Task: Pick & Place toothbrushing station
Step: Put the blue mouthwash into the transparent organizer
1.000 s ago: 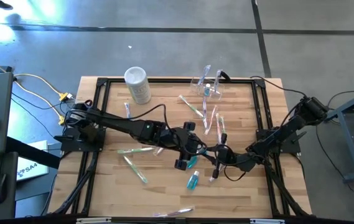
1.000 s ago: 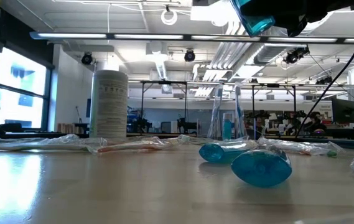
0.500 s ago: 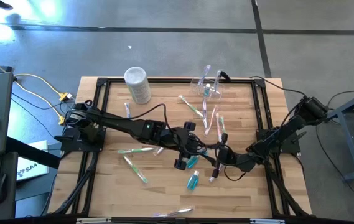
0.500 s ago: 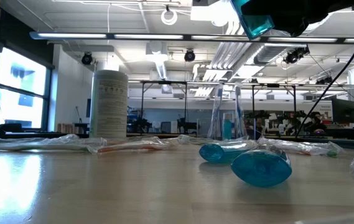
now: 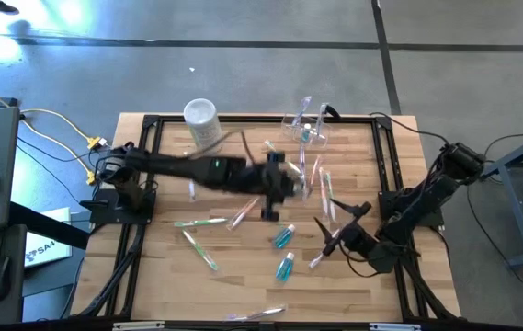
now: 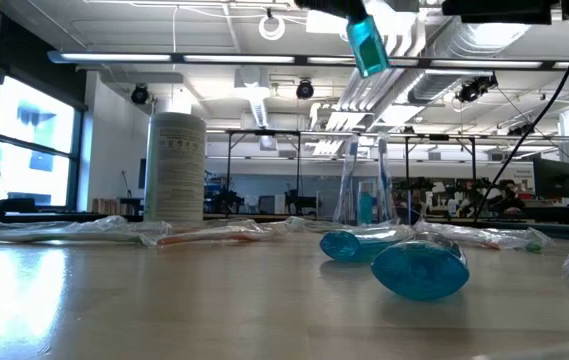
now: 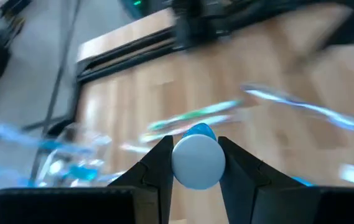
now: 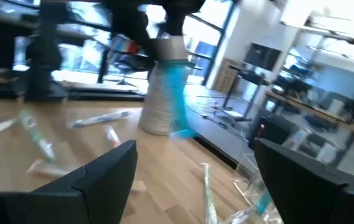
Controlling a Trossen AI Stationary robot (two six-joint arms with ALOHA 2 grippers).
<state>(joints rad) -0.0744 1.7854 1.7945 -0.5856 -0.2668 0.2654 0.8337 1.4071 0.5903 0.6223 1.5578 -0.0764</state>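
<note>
The toothbrushing station point(image 5: 305, 129), a clear thin-walled holder, stands at the table's far right, seen too in the low view point(image 6: 364, 195). My left gripper point(image 5: 284, 187), blurred above the table's middle, is shut on a small blue bottle point(image 6: 367, 45) that hangs high over the table. My right gripper point(image 5: 339, 230) stands open and empty right of centre, its fingers wide apart in the right wrist view point(image 8: 195, 186). Two more blue bottles point(image 5: 283, 237) point(image 5: 285, 268) lie on their sides on the wood. My left gripper pinches the bottle's white round cap end point(image 7: 198, 163) between its two fingers, one on each side. The fingers come from above. The blue body point(image 6: 367, 45) hangs below them, nearly upright and clear of the table.
A whitish cylindrical container point(image 5: 202, 124) stands at the far left of the table. Several wrapped toothbrushes lie scattered, some near the holder point(image 5: 284, 158) and some toward the near left point(image 5: 198, 248). A black frame point(image 5: 151, 124) rims the table.
My right gripper has opened, let go of the blue bottle and drawn back toward the table's right and near edges. My left gripper has carried the bottle away toward the far edge, moving fast, and the bottle now hangs more upright.
</note>
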